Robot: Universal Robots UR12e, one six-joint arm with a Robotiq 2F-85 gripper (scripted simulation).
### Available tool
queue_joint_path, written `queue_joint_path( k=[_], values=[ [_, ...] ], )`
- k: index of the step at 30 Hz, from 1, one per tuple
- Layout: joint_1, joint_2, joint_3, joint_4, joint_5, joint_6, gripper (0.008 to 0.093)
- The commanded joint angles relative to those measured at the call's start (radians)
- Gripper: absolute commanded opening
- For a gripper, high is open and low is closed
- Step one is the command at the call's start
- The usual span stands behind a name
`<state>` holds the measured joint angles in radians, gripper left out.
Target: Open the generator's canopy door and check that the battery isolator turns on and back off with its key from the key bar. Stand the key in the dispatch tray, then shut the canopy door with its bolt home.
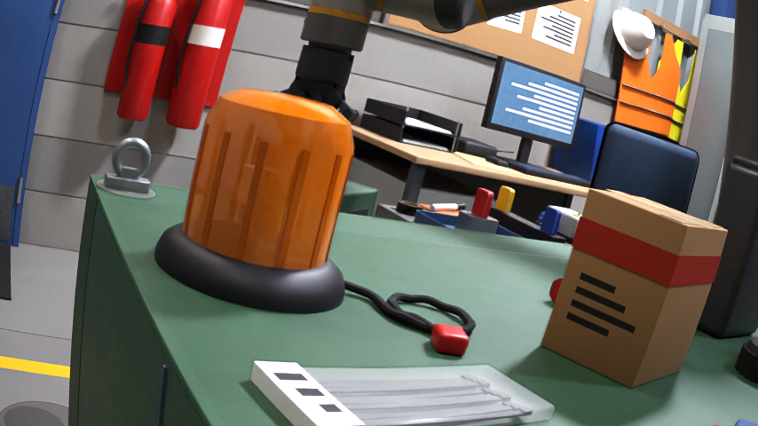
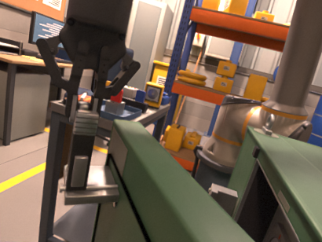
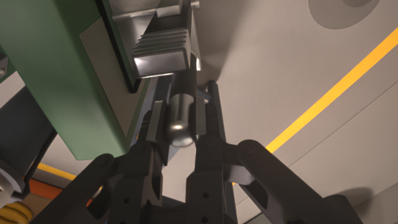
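Observation:
My gripper [image 3: 176, 123] [image 2: 84, 104] hangs at the outer edge of the green canopy door [image 2: 165, 188], which stands swung out from the generator [image 2: 290, 173]. Between its fingers is the rounded metal knob of the door's bolt [image 3: 179, 122], and the ribbed grey bolt handle [image 3: 160, 53] [image 2: 85, 122] sits just below it on the door's bracket. In the side camera only the wrist [image 1: 323, 69] shows behind the orange beacon [image 1: 267, 180]. Red and yellow keys [image 1: 492, 200] stand on the bench beyond. The gripper is closed on the bolt knob.
Behind are a desk with a monitor [image 1: 532, 103] and wall-hung extinguishers [image 1: 169, 58]. On the generator's top sit a cardboard box [image 1: 633, 286], a coiled cable with a red plug [image 1: 449, 339] and a tray of strips [image 1: 403, 397]. Shelving [image 2: 235, 78] stands beyond the door.

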<state>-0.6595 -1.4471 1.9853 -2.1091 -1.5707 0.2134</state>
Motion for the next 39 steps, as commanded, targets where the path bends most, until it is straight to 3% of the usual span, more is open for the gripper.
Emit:
queue_joint_path(
  k=[1,39],
  values=[
    [0.0,-0.004,0.003,-0.001,0.0,0.007,0.008],
    [0.004,-0.156,0.163,-0.009,0.0,0.315,0.008]
  ],
)
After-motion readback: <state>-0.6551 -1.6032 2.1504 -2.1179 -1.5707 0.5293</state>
